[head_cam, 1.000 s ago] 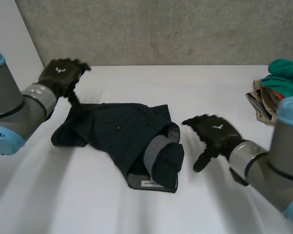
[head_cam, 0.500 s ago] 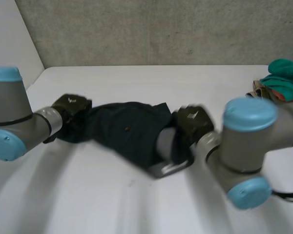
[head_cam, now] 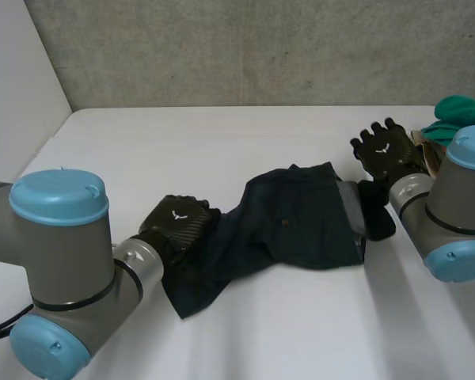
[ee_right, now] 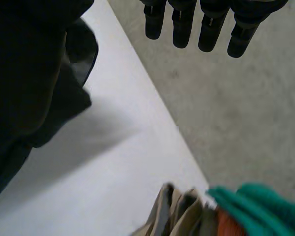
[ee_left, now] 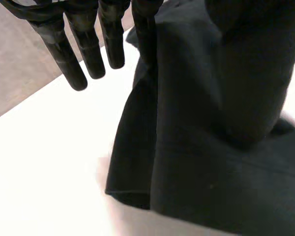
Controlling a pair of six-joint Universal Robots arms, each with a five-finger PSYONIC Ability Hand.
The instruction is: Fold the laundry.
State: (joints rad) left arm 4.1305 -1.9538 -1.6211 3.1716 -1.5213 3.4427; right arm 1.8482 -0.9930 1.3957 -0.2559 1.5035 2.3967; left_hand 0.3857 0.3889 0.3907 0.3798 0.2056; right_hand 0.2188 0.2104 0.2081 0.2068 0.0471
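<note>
A dark navy garment (head_cam: 293,226) lies crumpled in a long strip across the white table (head_cam: 222,142), its grey lining showing at the right end. My left hand (head_cam: 174,224) rests on its left end. In the left wrist view its fingers (ee_left: 88,54) are straight, above bare table beside the cloth (ee_left: 211,147). My right hand (head_cam: 384,150) stands raised at the garment's right end, fingers spread. In the right wrist view its straight fingers (ee_right: 211,27) hold nothing, and the dark cloth (ee_right: 29,73) bunches at the thumb side.
A pile of folded clothes (head_cam: 451,131), teal on top of beige and orange, sits at the table's right edge just past my right hand, and shows as clothes (ee_right: 246,206) in the right wrist view. A grey wall (head_cam: 261,47) runs behind the table's far edge.
The garment has been dragged right and stretched into a strip. My left hand came from the far left corner down to the garment's left end. My right hand swung right and lifted.
</note>
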